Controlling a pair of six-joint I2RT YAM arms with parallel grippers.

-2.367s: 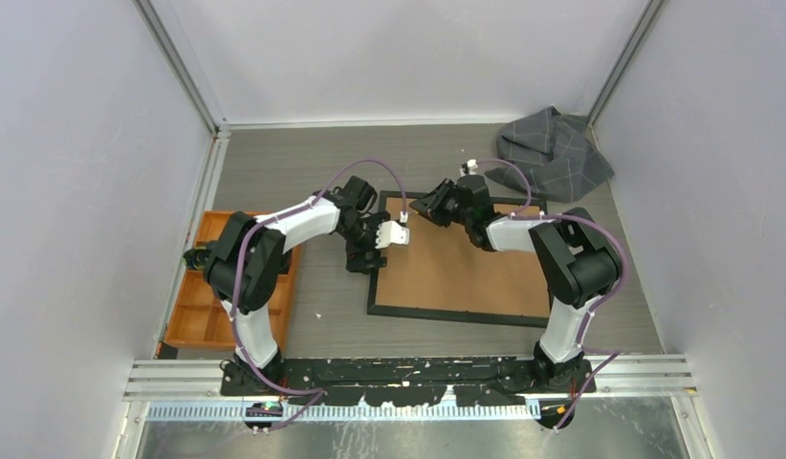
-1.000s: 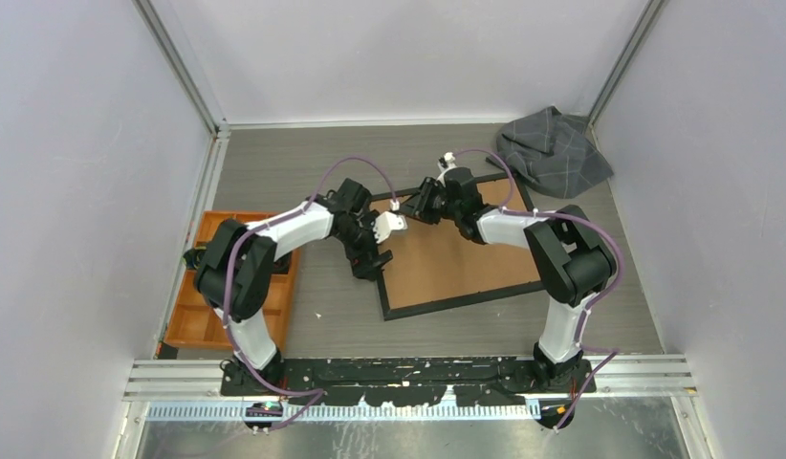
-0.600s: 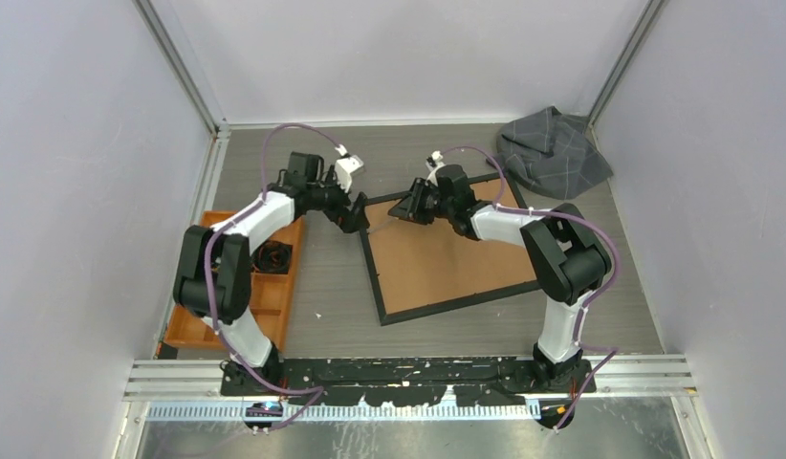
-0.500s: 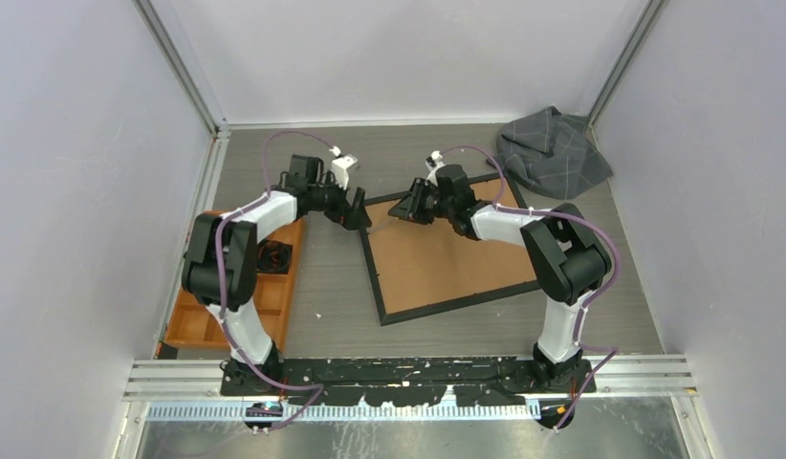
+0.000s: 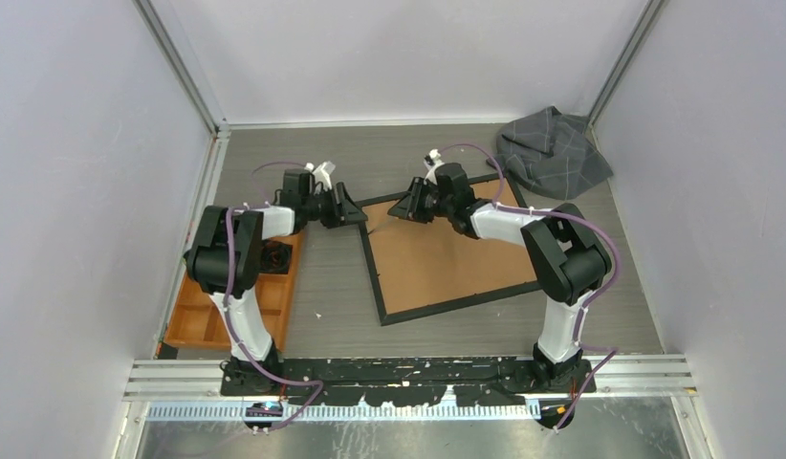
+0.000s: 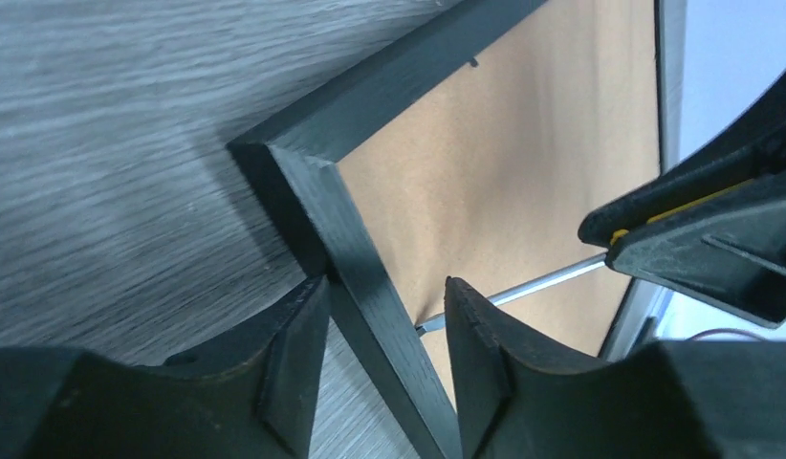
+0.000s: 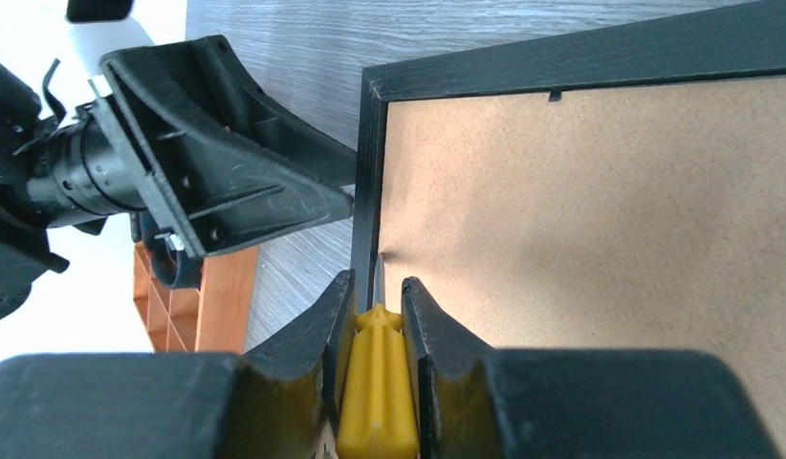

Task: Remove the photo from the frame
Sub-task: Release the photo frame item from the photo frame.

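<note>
From above, the orange tray (image 5: 204,320) sits at the left edge of the counter (image 5: 322,282), divided into compartments. One far compartment holds a small dark object (image 5: 272,258) too unclear to name, and the other compartments in sight look bare. A crumpled grey cloth (image 5: 552,153) lies in the far right corner. The frame (image 5: 447,263) lies flat in the middle of the counter, turned at an angle, with its brown backing board (image 5: 437,249) facing up. The left arm folds back over the tray with its forearm running right, so the left tool (image 5: 359,216) meets the frame's far left corner. The right arm reaches forward and left across the frame, bringing the right tool (image 5: 399,212) to the same corner. In the left wrist view, the left tool's fingers (image 6: 294,354) straddle the black border just below the corner, set at middling width. One finger is against the border, but I cannot tell whether they are actually clamping it. A thin metal shaft runs from the right tool to the board beside that border. In the right wrist view, the right tool is closed narrow on a yellow-handled rod (image 7: 375,382), whose tip sits at the seam between board and border. The left tool lies just outside the border, with the tray behind it.
</note>
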